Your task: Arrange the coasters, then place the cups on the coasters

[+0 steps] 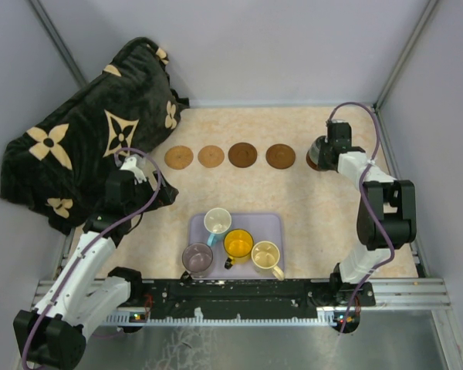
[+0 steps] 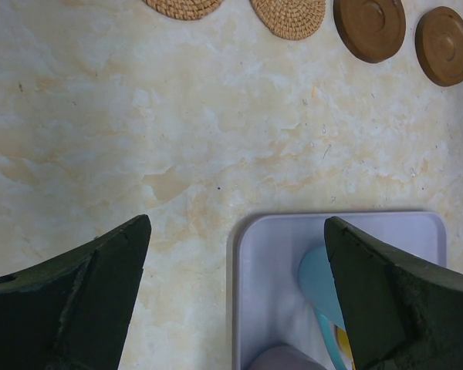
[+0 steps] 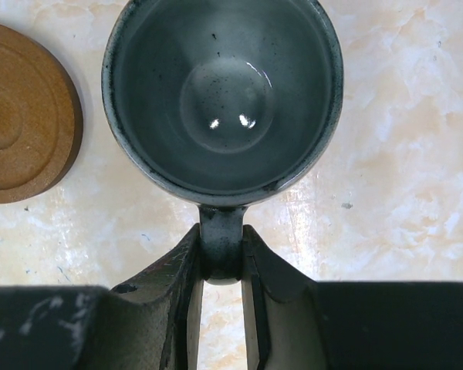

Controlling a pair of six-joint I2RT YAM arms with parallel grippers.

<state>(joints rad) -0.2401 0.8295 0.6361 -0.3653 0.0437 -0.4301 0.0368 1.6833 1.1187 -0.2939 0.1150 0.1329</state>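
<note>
Now gripping dark grey-green ceramic mug (image 3: 224, 92) by its handle with right gripper (image 3: 221, 258), far right on beige marble-look tabletop (image 2: 100, 139).
Reaching long with right arm toward far right corner, elbow bent, close to grey side wall (image 1: 447, 116); upright, directly over dark brown round wooden coaster (image 3: 15, 116), unclear whether resting or lifted. Hovering with left gripper (image 2: 235, 223) spread wide and empty over far-left corner of rectangular lavender tray (image 2: 270, 254). Plenty of bare room between tray and row of five round coasters (image 1: 211, 156); tight at left against black flower-print blanket (image 1: 85, 146).
</note>
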